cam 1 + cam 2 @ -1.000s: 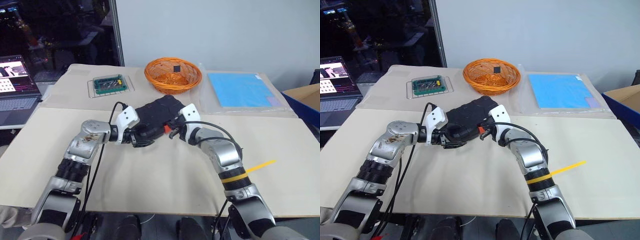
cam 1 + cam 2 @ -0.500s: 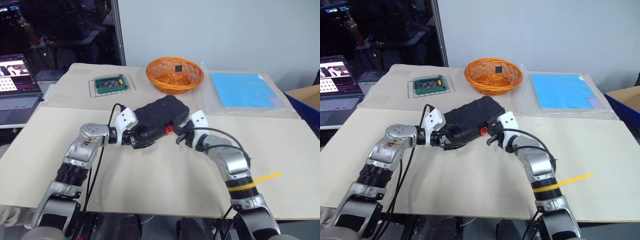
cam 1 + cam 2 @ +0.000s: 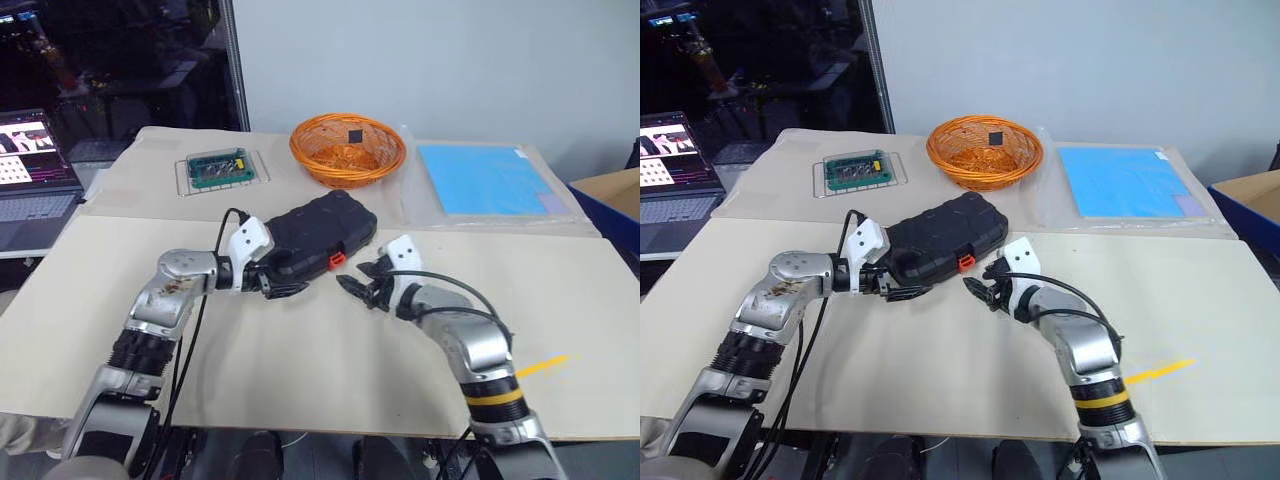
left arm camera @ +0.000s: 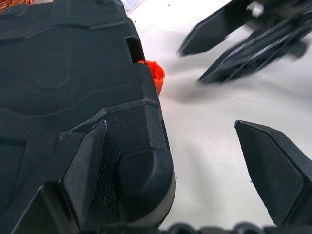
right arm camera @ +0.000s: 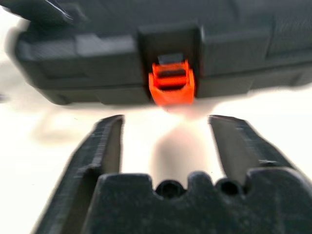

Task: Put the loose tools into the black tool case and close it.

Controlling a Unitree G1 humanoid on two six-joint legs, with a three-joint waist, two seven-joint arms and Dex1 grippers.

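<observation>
Case [image 3: 318,237] first: the black tool case lies shut on the bench [image 3: 330,350], about mid-width and closer to the far edge than the near one, its orange latch [image 3: 338,259] on the side toward the near edge. The left gripper [image 3: 283,283] sits at the case's near-left corner with fingers spread wide, one finger [image 4: 83,165] against the lid, the other out over bare bench. The right gripper [image 3: 357,288] hangs just off the latch side, fingers parted and holding nothing, apart from the case. Bare bench runs from there to the near edge and to the right edge. Along the far edge stand a green circuit board [image 3: 221,167], an orange basket [image 3: 347,150] and a blue sheet [image 3: 483,179]; a laptop [image 3: 33,165] sits off the left edge. The right wrist view shows the latch [image 5: 171,83] sticking out from the shut seam, directly ahead of its fingers.
</observation>
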